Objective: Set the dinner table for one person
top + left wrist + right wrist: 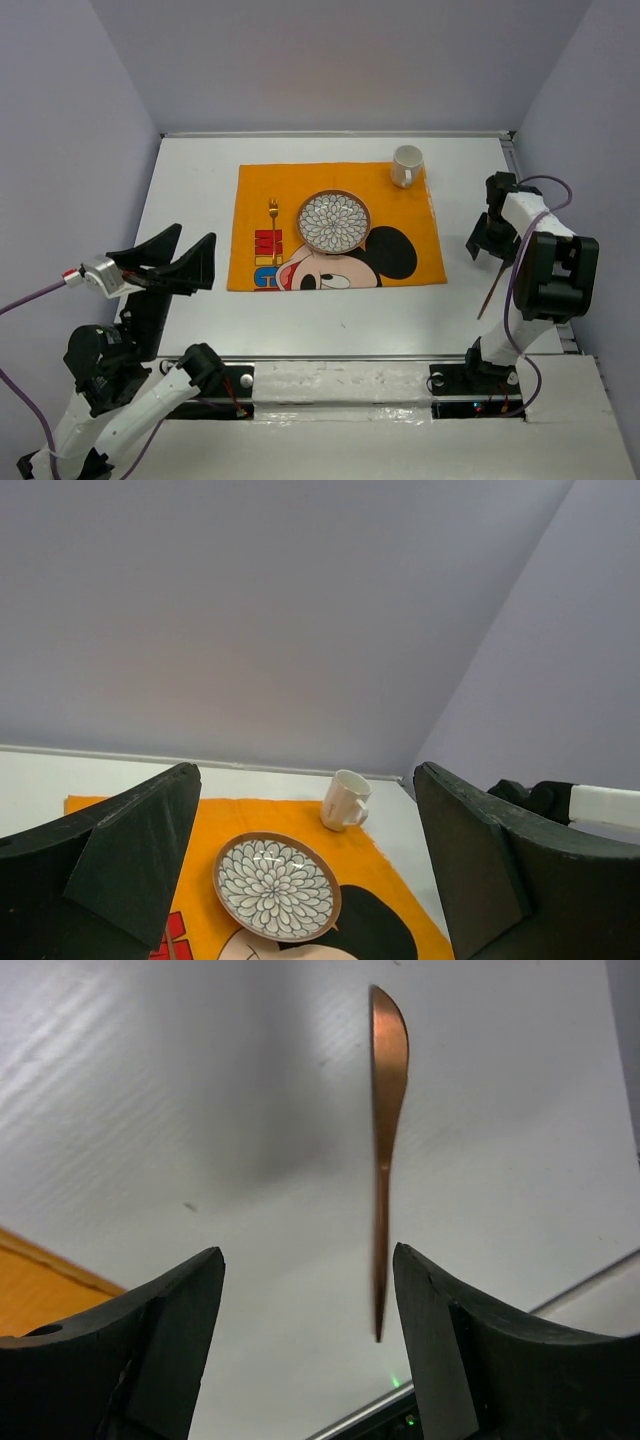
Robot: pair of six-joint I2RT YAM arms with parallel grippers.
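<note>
The white dinner table (200, 185) lies under both grippers: the left gripper (185, 258) is spread wide above its near-left part, and the right gripper (305, 1360) is parted over a copper knife (386, 1150) lying flat on it.

Dinner table (190, 190): white, bearing every item below.
Placemat (260, 200): orange Mickey Mouse cloth, lying centrally.
Plate (334, 220): patterned, brown-rimmed, on the placemat.
Fork (274, 216): gold, just left of the plate.
Mug (406, 166): white, at the placemat's far right corner.
Knife (490, 290): slim, copper, on bare table right of the placemat.
Left gripper (197, 234): fingers spread, left of the placemat.
Right gripper (490, 246): over the knife's far end.
</note>
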